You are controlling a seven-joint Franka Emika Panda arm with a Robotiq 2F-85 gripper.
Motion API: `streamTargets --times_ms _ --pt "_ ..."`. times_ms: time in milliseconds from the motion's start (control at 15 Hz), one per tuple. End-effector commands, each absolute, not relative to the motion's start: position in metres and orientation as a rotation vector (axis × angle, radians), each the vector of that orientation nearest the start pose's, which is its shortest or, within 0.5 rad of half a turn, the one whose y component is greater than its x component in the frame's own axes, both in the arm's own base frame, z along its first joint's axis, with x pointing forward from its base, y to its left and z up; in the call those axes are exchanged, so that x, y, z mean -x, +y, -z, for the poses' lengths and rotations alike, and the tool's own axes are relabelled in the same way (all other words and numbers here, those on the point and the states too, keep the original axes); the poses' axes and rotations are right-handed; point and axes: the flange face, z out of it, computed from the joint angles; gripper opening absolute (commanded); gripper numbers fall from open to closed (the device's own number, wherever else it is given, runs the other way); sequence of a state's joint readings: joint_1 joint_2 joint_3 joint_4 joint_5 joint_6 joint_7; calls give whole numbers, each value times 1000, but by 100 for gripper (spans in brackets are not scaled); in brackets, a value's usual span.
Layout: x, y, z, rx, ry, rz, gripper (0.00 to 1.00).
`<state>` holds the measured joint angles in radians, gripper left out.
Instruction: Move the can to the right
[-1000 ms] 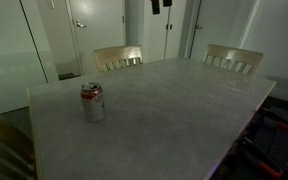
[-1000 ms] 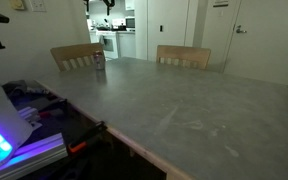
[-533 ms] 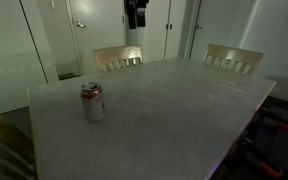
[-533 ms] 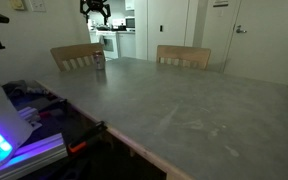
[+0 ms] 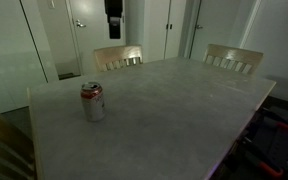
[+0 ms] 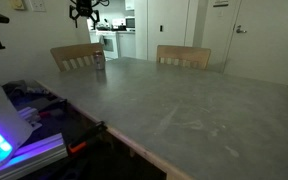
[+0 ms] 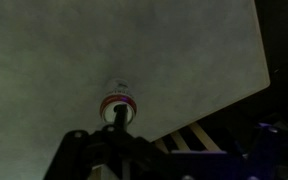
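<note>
A broad grey rectangular worktop [image 5: 174, 110] fills most of both exterior views, its surface faintly mottled and bare except for one thing. Two pale wooden chairs with slatted backs stand pushed in along its far edge, one [image 5: 118, 57] nearer the can's end and the other [image 5: 232, 58] further along. A similar pair shows in the other exterior view [image 6: 183, 56]. White doors and walls [image 5: 44, 40] close off the room behind them. At the bottom corner of an exterior view sits a piece of equipment lit purple [image 6: 6, 135].

The dark Robotiq gripper [image 5: 113, 18] hangs high above the worktop, at the top edge of both exterior views [image 6: 83, 14], well apart from the can and touching nothing. It is small and dark against the background, but its fingers are spread.

The small cylindrical metal drink can [image 5: 92, 101], silver-grey with a red band near its top and a silver lid, stands upright on the worktop near one corner. In an exterior view [image 6: 100, 62] it shows tiny, just beside the nearer chair's back. In the wrist view it appears from above [image 7: 118, 104], lid ringed in red, close to the worktop's edge and just above the gripper's dark frame.
</note>
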<state>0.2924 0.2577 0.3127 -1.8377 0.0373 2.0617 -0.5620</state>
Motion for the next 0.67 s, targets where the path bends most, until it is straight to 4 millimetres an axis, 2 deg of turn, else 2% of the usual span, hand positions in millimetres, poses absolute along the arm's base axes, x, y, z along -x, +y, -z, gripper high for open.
streamTargets --times_ms 0,333,600 --pt "-521 367 -363 2582 -1591 51 100" --pt "-526 391 -322 2641 -1668 94 100" --pt "-525 411 -303 2659 -1784 85 100"
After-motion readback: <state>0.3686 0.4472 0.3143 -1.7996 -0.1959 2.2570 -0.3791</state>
